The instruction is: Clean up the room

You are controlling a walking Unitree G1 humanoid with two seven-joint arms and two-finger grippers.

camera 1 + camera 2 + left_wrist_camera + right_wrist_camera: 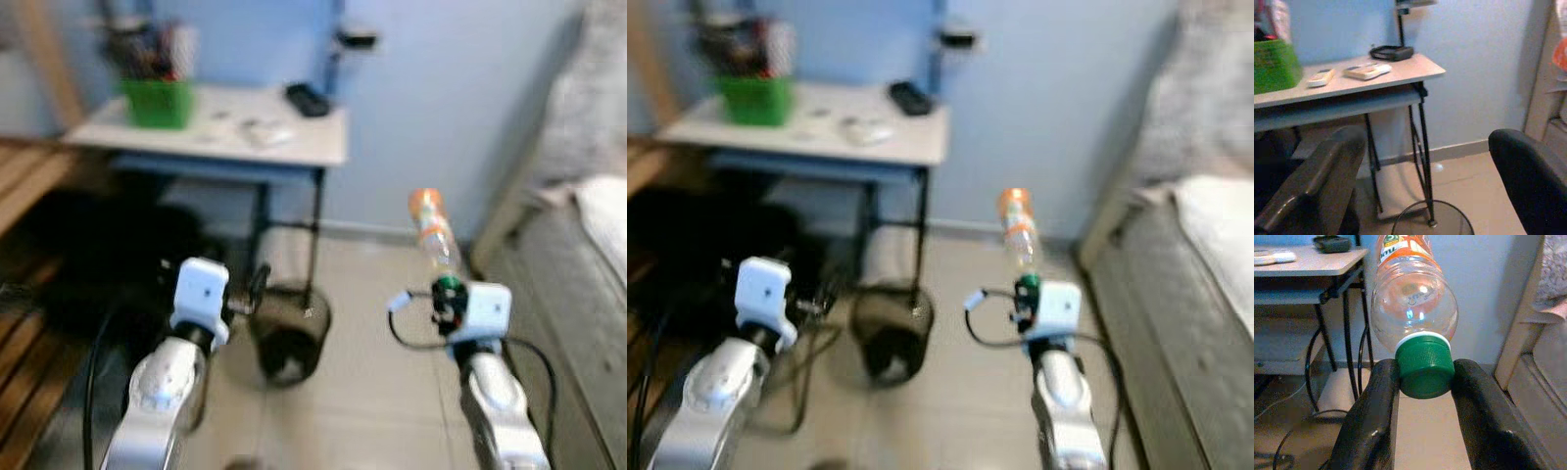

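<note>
bottle (1410,308), empty plastic with an orange label, stands up from my right claw (1424,382), clamped only by its green cap (1425,369). ahead, the table (294,147) stands behind a mesh bin (289,338) on the floor, well to the left of the bottle. i judge the grip thin: a round cap could twist or slip if i swing hard, and a release short of the rim would miss. my left claw (1425,181) hangs apart, holding nothing.

Both arms forward; right gripper (1426,382) jaws clamped, left gripper (1425,176) jaws apart.
</note>
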